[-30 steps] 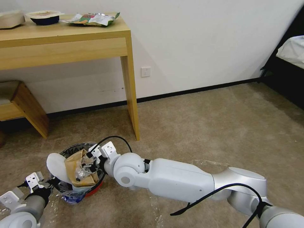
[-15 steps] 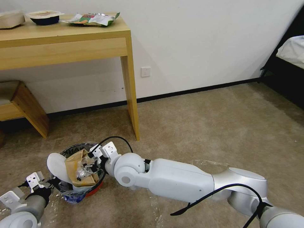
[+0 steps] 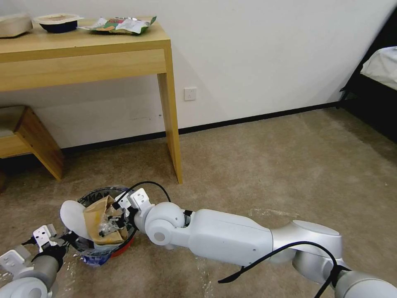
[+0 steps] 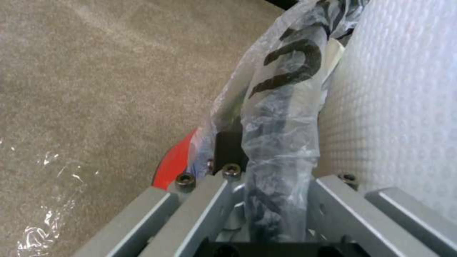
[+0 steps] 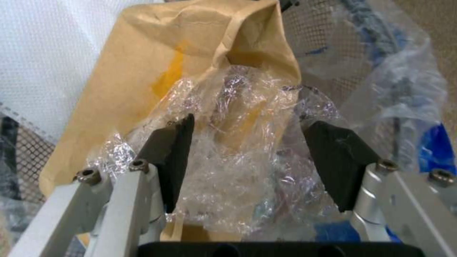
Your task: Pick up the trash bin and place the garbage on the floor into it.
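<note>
Both grippers sit at the trash bin [image 3: 103, 244], which I use as my landmark; it stands on the carpet [image 3: 256, 165] near the wooden desk's [image 3: 82, 54] leg. On the bin's near-left side, my left gripper [image 4: 271, 200] is clamped on the rim and its bag liner [image 4: 281, 107]; my wrist camera shows crinkled film squeezed between the fingers, with a sliver of red wall beside them. Over the bin's mouth, my right gripper [image 5: 247, 157] has its dark pads [image 5: 169, 153] spread apart, a wad of clear plastic scrap [image 5: 238, 142] lying loose between them without being squeezed. Under that scrap, inside the bin, leans a brown paper bag [image 3: 99, 221]. A white slipper sole [image 3: 72, 217] pokes up over the bin's left rim. Beyond the bin, food containers rest on the desk.
</note>
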Robot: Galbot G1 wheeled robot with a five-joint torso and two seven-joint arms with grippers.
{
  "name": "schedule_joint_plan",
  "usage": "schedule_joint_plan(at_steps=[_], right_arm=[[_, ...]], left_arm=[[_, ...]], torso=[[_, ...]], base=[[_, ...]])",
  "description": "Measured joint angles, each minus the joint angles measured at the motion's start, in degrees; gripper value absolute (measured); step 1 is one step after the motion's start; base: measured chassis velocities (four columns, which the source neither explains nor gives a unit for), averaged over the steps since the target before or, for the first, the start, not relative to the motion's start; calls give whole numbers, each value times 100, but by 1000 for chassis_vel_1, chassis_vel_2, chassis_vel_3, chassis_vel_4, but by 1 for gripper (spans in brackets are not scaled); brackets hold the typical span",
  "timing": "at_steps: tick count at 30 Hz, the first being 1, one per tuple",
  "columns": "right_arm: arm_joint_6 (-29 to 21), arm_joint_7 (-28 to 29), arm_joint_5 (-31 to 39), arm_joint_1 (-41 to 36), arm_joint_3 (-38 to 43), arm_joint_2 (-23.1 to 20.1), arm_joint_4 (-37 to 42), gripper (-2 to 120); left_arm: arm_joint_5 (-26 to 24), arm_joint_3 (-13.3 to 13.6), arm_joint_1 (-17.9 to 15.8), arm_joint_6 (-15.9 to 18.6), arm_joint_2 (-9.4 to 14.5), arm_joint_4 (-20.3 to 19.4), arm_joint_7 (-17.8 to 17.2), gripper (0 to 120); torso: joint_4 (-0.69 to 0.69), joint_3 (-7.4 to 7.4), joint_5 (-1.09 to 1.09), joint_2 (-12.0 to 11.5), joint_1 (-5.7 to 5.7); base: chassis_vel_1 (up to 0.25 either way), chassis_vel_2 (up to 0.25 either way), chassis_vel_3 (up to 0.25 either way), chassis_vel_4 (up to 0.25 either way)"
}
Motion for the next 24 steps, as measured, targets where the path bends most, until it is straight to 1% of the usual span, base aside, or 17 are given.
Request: schedule_joint_plan(at_steps=[12, 24], right_arm=[[44, -85, -69, 65, -182, 308, -438, 58], [124, -235, -178, -21, -199, 364, -771, 54]], left_arm=[[18, 11, 32, -37, -28, 7, 20, 1], [43, 16, 50, -46, -36, 10, 33, 1]], torso=[[0, 0, 0, 0, 0], [0, 0, 0, 0, 0]], base=[[0, 0, 0, 0], [0, 0, 0, 0]])
